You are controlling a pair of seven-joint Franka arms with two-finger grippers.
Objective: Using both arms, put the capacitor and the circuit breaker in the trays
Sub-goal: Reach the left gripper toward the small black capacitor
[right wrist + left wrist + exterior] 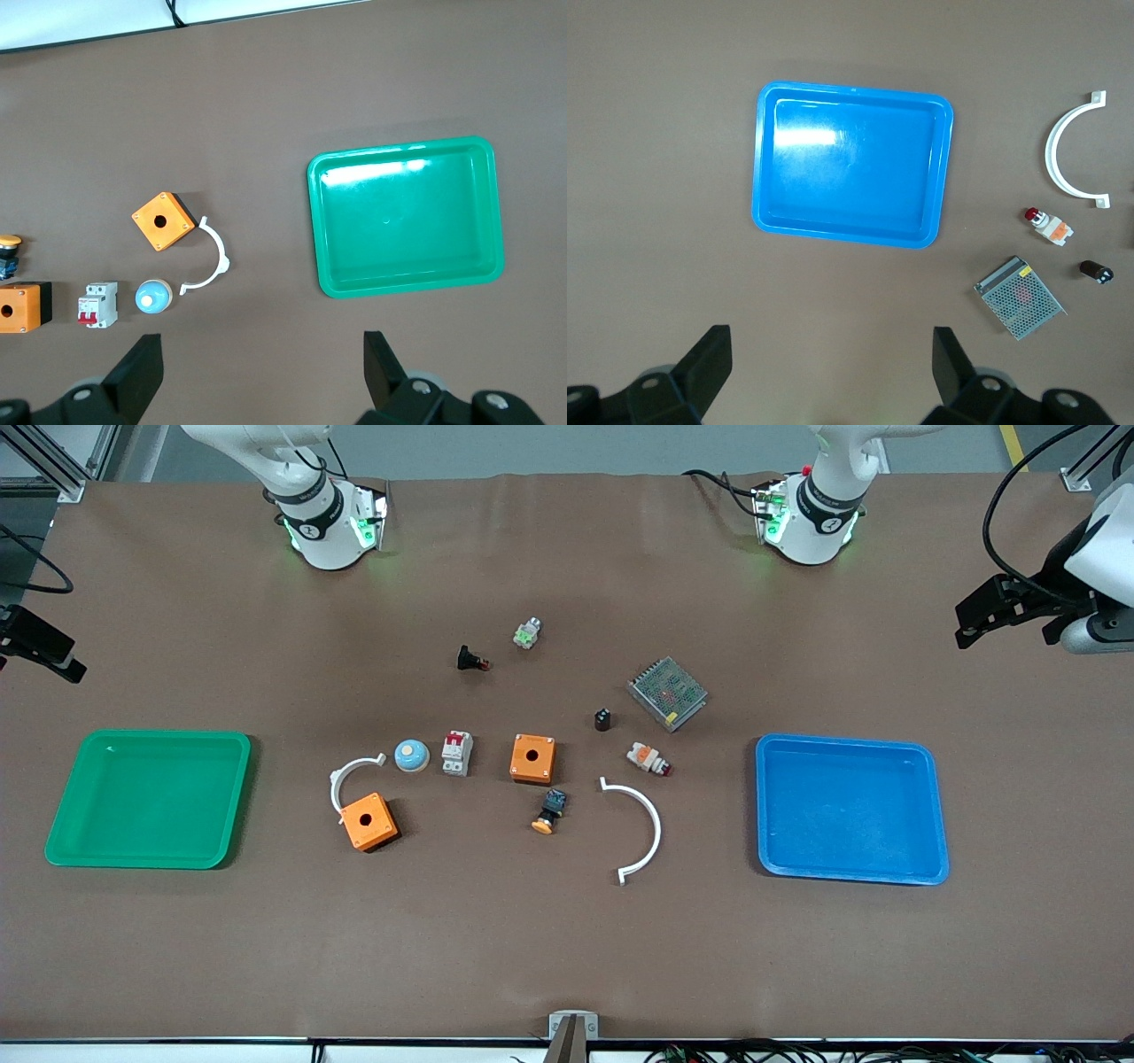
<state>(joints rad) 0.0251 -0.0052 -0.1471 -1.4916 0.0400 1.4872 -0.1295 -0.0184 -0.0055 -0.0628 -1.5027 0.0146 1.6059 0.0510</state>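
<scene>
The capacitor (602,719) is a tiny black cylinder on the table beside a metal mesh box (667,693); it also shows in the left wrist view (1097,270). The circuit breaker (457,753), white-grey with red levers, lies between a blue dome (411,755) and an orange box (532,758); it also shows in the right wrist view (97,305). My left gripper (970,624) hangs open and empty high over the left arm's end of the table (833,363). My right gripper (53,657) hangs open and empty high over the right arm's end (263,367).
A blue tray (930,868) lies toward the left arm's end, a green tray (62,833) toward the right arm's end. Between them lie a second orange box (369,821), two white arcs (651,833), a white-and-orange part (648,758), a black flared part (470,660) and other small parts.
</scene>
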